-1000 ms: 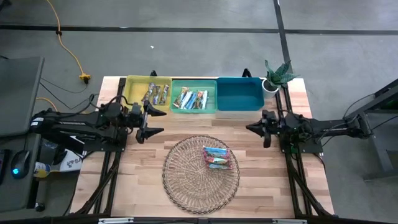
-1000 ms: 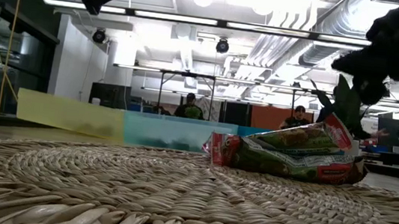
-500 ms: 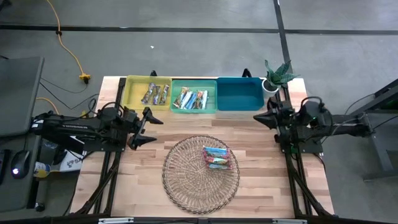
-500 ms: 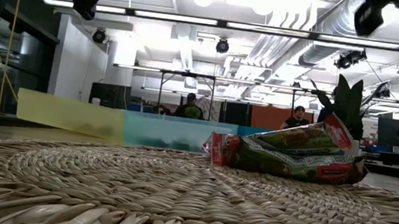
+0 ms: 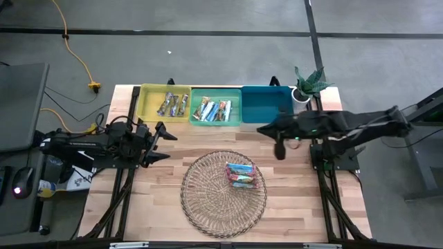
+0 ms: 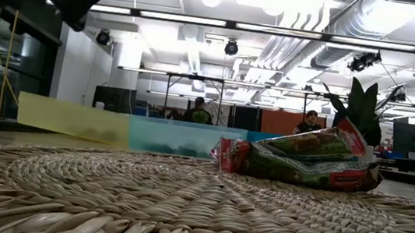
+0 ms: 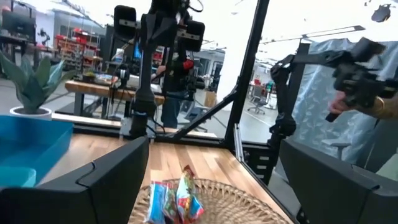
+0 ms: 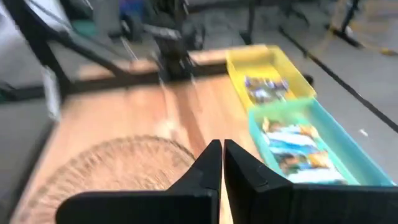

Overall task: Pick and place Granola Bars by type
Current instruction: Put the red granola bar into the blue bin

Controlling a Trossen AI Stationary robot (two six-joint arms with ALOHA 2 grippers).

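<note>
Teal-pink granola bars [image 5: 241, 175] lie in a small pile on the round wicker tray [image 5: 208, 200], also seen in the low view [image 6: 301, 155] and the left wrist view [image 7: 176, 200]. Brown-silver bars [image 5: 173, 104] lie in the yellow bin, and light blue-white bars [image 5: 212, 109] in the green bin. My left gripper [image 5: 160, 142] hangs open over the table left of the tray [image 7: 211, 180]. My right gripper [image 5: 263, 129] is shut [image 8: 222, 163] and reaches out above the table just in front of the blue bin [image 5: 266, 104], touching nothing.
Three bins stand in a row along the far edge: yellow [image 5: 149, 102], green [image 5: 235, 117] and blue. A potted plant [image 5: 308, 83] stands at the far right corner. Bare wood lies on both sides of the tray. People sit in the room beyond [image 6: 196, 111].
My right arm has swung from the table's right edge toward the left, rising out of the low view, and now stretches out in front of the blue bin. My left gripper has drawn back a little toward the table's left and near side, still open. The bars have stayed put.
</note>
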